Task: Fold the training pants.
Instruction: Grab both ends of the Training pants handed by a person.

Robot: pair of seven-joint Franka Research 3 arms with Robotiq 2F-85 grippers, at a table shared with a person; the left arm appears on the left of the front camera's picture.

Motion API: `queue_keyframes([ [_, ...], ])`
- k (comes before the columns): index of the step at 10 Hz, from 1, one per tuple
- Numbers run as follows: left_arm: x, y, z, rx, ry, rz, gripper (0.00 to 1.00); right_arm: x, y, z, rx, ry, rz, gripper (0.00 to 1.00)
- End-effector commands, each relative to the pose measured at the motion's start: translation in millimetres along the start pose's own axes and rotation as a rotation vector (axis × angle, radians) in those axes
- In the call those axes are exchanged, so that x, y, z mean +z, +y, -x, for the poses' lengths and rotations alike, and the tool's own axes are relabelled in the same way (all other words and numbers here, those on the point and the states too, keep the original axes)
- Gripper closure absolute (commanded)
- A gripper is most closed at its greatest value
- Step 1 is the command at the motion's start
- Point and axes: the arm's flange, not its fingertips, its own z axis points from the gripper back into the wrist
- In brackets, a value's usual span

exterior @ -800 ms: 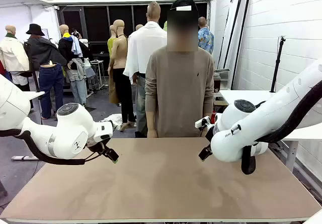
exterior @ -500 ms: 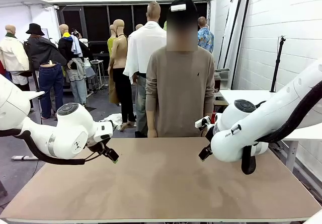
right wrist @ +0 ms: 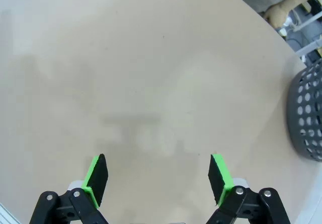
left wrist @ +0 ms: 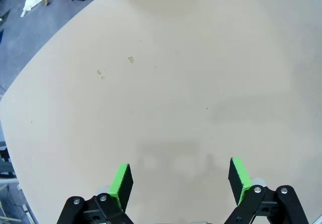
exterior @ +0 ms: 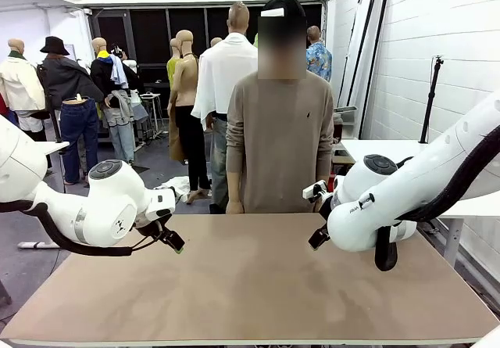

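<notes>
Because the training pants are not yet laid out on the table (exterior: 250,285), and where they are I cannot tell, the step in hand looks like waiting for them to be put down. The tan top under both arms is bare. The left claw (left wrist: 177,177) hangs above the table's left part, its green pads wide apart with nothing between them. The right claw (right wrist: 157,177) hangs above the right part, likewise spread and holding nothing. A person (exterior: 279,145) stands at the far edge, arms down. A dark perforated basket (right wrist: 308,117) sits just past the table's edge on the right claw's side. To do this well, I judge both claws should hold high and to the sides, leaving the middle free, then come down on waistband and leg ends once the cloth lies flat
</notes>
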Motion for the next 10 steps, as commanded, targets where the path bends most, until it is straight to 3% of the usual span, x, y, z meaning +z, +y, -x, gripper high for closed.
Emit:
queue_keyframes([
  [1, 0, 1, 0, 0.002, 0.000, -0.001, 0.00, 0, 0, 0, 0.000, 0.000, 0.000, 0.00],
  [7, 0, 0, 0, 0.000, 0.000, 0.000, 0.00, 0, 0, 0, 0.000, 0.000, 0.000, 0.00],
  [10, 45, 1, -30, -0.011, -0.001, -0.019, 0.00, 38, -19, -13, -0.024, -0.020, -0.070, 0.00],
])
